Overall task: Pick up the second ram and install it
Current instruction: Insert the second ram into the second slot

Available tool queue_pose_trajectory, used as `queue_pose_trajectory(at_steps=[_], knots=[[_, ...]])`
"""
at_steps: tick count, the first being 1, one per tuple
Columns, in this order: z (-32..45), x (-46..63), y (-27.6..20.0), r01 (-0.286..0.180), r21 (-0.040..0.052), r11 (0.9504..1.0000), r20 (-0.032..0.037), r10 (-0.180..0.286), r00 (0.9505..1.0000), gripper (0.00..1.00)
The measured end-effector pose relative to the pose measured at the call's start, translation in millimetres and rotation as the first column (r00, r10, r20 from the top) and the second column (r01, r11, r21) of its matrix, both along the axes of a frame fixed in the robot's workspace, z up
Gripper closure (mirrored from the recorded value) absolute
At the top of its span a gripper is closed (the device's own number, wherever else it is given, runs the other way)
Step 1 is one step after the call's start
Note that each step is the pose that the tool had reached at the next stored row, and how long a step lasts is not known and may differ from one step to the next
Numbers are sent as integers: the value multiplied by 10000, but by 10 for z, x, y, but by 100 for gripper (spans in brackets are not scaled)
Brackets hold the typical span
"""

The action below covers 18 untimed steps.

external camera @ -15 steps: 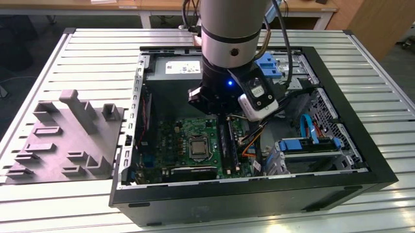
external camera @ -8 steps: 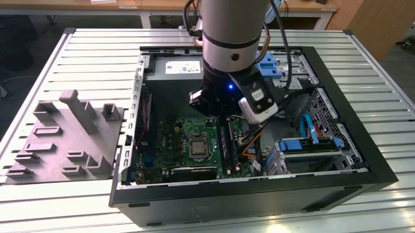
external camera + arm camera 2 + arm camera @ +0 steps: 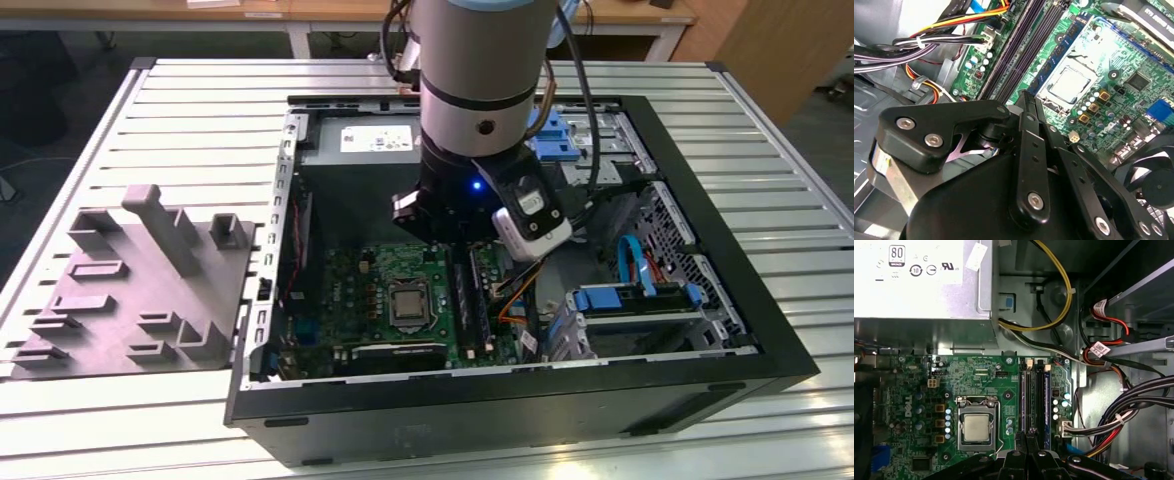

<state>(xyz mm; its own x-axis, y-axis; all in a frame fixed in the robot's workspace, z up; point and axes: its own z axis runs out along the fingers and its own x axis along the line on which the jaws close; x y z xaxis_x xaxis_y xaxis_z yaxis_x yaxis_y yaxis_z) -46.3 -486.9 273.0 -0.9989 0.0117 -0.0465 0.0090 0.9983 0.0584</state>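
My gripper [image 3: 1024, 97] hangs inside the open computer case [image 3: 747, 330], its black fingers [image 3: 1023, 454] drawn together into a shut tip just above the near end of the long memory slots [image 3: 1035, 400]. Nothing shows between the fingers. In the exterior view a thin strip with dark chips [image 3: 470, 295] stands on edge in the slot row beside the processor socket [image 3: 406, 303]. I cannot tell whether that strip is the second ram. The slots [image 3: 1019, 45] run away from the fingertip as dark parallel lines.
A silver power supply [image 3: 919, 285] sits beyond the board. Bundled cables [image 3: 1124, 410] crowd the side of the slots away from the socket. A fan [image 3: 1154, 185] lies near the gripper linkage. A grey fixture block [image 3: 134, 290] rests on the slatted table at the exterior view's left.
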Motion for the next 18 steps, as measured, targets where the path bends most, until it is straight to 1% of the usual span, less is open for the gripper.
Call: queue_pose_trajectory(at_steps=[4,16,17,18], knots=[[-13,3,0,5,34,10000,-1,-5,10000,88],[-16,3,0,4,38,10000,-1,-4,10000,88],[-18,3,0,4,42,10000,0,-4,10000,88],[-24,2,0,4,65,10000,4,-4,10000,88]])
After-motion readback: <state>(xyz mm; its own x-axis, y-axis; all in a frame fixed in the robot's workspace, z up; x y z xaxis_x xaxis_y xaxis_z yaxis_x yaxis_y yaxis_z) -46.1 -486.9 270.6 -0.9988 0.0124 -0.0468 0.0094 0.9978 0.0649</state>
